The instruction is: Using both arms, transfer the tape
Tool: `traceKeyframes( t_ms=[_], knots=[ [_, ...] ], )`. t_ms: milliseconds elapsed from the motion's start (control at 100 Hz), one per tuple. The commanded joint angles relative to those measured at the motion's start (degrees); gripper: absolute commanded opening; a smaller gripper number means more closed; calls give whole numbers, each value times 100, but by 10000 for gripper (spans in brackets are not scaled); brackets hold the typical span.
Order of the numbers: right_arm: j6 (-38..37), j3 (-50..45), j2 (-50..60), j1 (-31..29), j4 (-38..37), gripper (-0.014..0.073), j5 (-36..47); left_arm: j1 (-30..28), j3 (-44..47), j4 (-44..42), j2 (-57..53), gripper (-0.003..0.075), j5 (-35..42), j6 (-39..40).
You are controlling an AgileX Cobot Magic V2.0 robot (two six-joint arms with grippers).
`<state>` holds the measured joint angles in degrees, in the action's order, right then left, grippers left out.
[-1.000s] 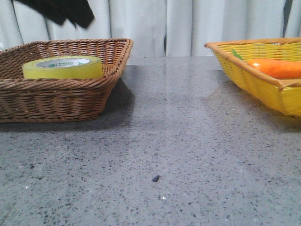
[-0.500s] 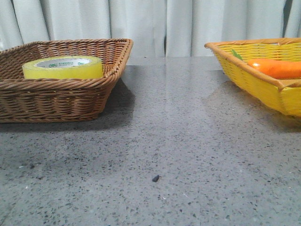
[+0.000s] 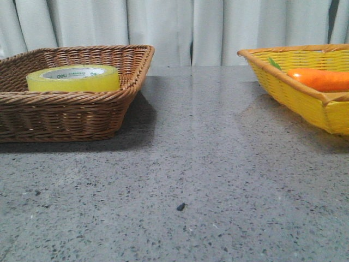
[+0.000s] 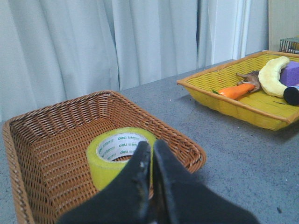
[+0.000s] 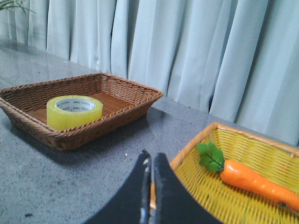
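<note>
tape: we see the yellow roll (image 3: 73, 78) lying flat inside the brown wicker basket (image 3: 65, 117), white core with green "deli" print facing up; nothing touches it
tape, wrist views: same roll (image 4: 119, 156) sits toward the middle of the basket floor in the left wrist view; in the right wrist view (image 5: 74, 111) it is well apart from that arm
brown basket: we place it on the left side of the grey table (image 3: 185, 180) in the front view; its rim (image 4: 14, 186) rises above the roll's lower half
left gripper: (image 4: 152, 161) we see black fingers pressed together, no gap at the tips, nothing between them; it hangs above the near edge of the brown basket, tips overlapping the roll in view but we cannot tell contact, it looks apart
right gripper: (image 5: 150, 168) fingers likewise pressed together, holding nothing; it hangs over the near rim of the yellow basket (image 5: 196, 140)
front view arms: we see neither gripper there
yellow basket: on the right side of the table (image 3: 297, 95), well apart from the brown one, bare table between
carrot: orange with green leaves (image 5: 254, 179), lies inside the yellow basket; also seen in front view (image 3: 319, 78)
other items in yellow basket: left wrist view shows a banana (image 4: 271, 77), a purple block (image 4: 292, 72), a dark round thing (image 4: 292, 94), and a brown item (image 4: 250, 79) beside the carrot
table speck: small dark bit (image 3: 180, 207) on the bare table, near the front
backdrop: pale curtain (image 3: 174, 27) behind the table
</note>
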<state>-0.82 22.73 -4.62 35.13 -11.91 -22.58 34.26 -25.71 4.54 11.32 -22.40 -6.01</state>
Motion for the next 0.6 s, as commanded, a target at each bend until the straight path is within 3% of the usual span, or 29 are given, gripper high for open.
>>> traceKeyframes(
  t_ms=[0,590],
  knots=[
    [-10,83,-54,-12,-126,-73,446,13,79,-119,-266,-21,477,45],
    [-10,80,-54,-12,-126,-73,375,13,249,-412,-516,-21,477,45]
  ],
)
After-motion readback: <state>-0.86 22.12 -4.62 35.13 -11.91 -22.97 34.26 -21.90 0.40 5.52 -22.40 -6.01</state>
